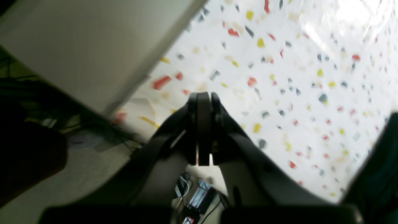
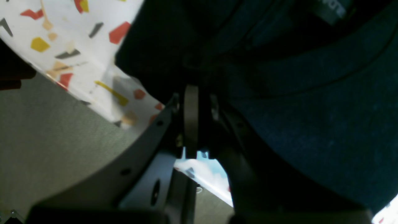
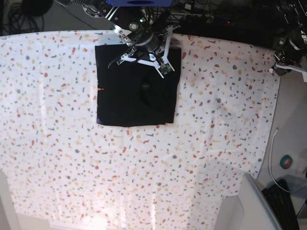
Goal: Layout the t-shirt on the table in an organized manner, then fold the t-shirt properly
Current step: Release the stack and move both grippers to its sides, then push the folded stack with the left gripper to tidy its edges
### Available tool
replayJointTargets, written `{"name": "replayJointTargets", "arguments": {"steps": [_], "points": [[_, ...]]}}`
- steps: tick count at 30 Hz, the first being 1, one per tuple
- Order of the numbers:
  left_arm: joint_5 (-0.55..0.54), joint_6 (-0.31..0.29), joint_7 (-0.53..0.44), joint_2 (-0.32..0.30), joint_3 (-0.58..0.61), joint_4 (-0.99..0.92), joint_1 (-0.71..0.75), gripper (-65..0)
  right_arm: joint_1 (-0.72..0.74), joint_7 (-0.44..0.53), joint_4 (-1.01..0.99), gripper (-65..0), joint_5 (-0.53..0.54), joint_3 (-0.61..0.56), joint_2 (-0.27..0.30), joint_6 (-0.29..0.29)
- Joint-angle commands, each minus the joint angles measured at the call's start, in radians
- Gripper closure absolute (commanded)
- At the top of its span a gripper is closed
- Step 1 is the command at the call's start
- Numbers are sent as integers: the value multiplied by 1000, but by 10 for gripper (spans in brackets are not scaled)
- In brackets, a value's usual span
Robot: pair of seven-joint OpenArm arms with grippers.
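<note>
The black t-shirt (image 3: 124, 100) lies as a neat folded rectangle on the far middle of the speckled table (image 3: 72, 143). My right gripper (image 3: 144, 50) reaches down from the far side onto the shirt's far edge. In the right wrist view its fingers (image 2: 190, 118) are shut on the dark fabric of the t-shirt (image 2: 311, 109), close to the table's edge (image 2: 93, 77). My left gripper (image 1: 203, 96) is shut with nothing in it. It hovers over the table (image 1: 279, 77) near the far right corner, where its arm (image 3: 288, 52) shows in the base view.
A plain grey surface (image 1: 77, 46) borders the table beside the left gripper. Off the table's right edge lie a white cable (image 3: 273, 143), a round green object (image 3: 287, 162) and a grey block (image 3: 249, 206). Dark equipment and cables line the far edge (image 3: 230, 24).
</note>
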Motion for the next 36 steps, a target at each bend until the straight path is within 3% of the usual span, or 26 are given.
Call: {"name": "replayJointTargets", "arguments": {"steps": [1,3,6,8,10,11,13,16,17,22,28,33,36], "points": [[-14,-7,-18,-14,19,35,0,0,0,22,19,0,-2,-1,-12,10],[-14,-7,-18,-12,60,52,0,0,2,17,42,0,-2,-1,-14,10],[-14,-7,-18,-12,109,75,-6,0,-4,15,100,-198,-2,-1,-5,10],[-20,-7,-14,-11,143,87,-17,0,-6,15,165,-314,-3,1,31,10],[-23,-7,-12,-11,187,107,-22,0,-6,15,257,-389,-3,2,69,10],[-25,-7,-12,-7,218,126,-22,-36,-6,15,304,-410,-5,5,97,8],[-25,-7,-12,17,293,183,-22,-257,-8,17,384,-425,-3,70,153,8],[-25,-13,-12,78,376,204,-46,-564,-32,17,398,-426,-3,213,184,8],[-26,-13,-12,95,402,192,-57,-640,-41,17,396,-426,-3,257,186,8],[-26,-58,-18,131,589,58,-132,-650,-101,19,382,-431,-5,449,192,13],[-17,-61,-18,174,618,-115,-209,-650,-156,23,376,-431,-7,602,193,13],[-17,-62,-20,174,622,-258,-273,-650,-178,25,376,-432,-5,720,193,13],[-17,-62,-20,166,692,-322,-312,-650,-179,25,376,-432,-5,774,193,14]]}}
